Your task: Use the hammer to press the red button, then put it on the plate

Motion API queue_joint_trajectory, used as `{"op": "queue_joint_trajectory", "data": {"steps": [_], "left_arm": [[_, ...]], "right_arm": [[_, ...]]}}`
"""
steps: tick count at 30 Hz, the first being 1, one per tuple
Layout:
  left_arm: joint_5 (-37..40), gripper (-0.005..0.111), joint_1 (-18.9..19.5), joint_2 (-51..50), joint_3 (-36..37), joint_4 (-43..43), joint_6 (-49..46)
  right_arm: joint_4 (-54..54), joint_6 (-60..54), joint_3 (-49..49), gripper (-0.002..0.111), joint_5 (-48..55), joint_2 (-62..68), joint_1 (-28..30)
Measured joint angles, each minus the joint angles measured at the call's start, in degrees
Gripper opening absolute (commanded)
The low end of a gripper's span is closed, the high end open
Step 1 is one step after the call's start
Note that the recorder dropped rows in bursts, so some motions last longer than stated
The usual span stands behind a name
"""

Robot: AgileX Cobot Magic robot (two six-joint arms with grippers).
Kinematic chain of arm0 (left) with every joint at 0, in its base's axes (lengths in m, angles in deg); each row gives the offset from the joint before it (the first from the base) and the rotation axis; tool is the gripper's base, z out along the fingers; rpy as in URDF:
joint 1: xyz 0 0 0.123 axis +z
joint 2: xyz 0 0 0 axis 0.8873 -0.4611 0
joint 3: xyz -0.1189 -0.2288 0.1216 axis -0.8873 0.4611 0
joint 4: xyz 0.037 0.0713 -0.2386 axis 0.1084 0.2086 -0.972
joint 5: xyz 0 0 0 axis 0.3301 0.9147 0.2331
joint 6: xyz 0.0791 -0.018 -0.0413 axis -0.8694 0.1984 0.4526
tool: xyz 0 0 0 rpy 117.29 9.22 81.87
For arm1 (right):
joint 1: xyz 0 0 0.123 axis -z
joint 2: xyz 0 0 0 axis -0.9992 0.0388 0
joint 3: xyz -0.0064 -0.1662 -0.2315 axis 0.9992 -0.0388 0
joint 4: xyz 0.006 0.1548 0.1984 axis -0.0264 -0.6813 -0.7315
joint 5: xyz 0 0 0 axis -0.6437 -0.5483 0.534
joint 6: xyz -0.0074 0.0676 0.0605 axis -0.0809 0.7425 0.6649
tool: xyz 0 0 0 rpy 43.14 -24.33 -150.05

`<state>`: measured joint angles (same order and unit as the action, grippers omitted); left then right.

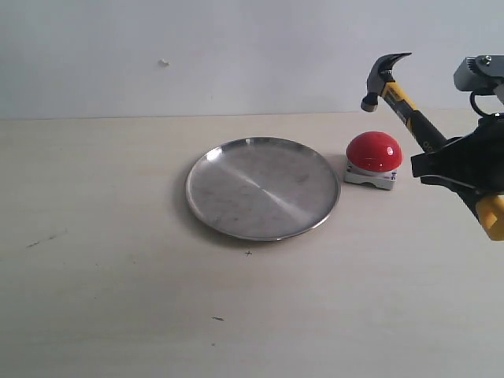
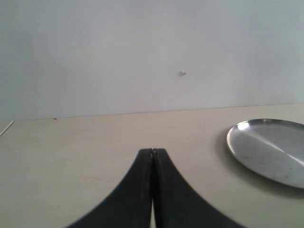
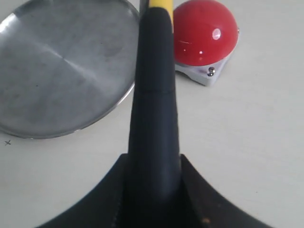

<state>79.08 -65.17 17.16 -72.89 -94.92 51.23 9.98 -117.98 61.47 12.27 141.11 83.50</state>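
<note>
Right end effector (image 3: 153, 167) clamped black-handled steel claw hammer (image 1: 405, 102) | glossy red dome button (image 1: 374, 150) sat beside round brushed-metal plate (image 1: 236, 197) | left end effector (image 2: 152, 154) fully closed, empty.

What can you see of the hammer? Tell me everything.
It is a claw hammer with a dark steel head, yellow neck and black grip with a yellow butt end. The right end effector clamps the grip, holding it tilted in the air, head raised over the red button and clear of it.

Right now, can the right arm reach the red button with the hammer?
Probably yes. The right hand grips the hammer, whose head hangs in the air by the red button, nothing between.
</note>
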Motion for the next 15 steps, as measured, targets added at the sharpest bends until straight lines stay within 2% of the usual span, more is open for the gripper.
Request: {"op": "queue_joint_trajectory", "data": {"steps": [5,10,15], "left_arm": [[0.0,0.0,0.0,0.0,0.0,0.0,0.0],[0.0,0.0,0.0,0.0,0.0,0.0,0.0],[0.0,0.0,0.0,0.0,0.0,0.0,0.0]], "right_arm": [[5.3,4.6,1.0,0.0,0.1,1.1,0.0],[18.1,16.9,4.9,0.0,0.5,1.1,0.0],[20.2,18.9,8.6,0.0,0.6,1.1,0.0]]}}
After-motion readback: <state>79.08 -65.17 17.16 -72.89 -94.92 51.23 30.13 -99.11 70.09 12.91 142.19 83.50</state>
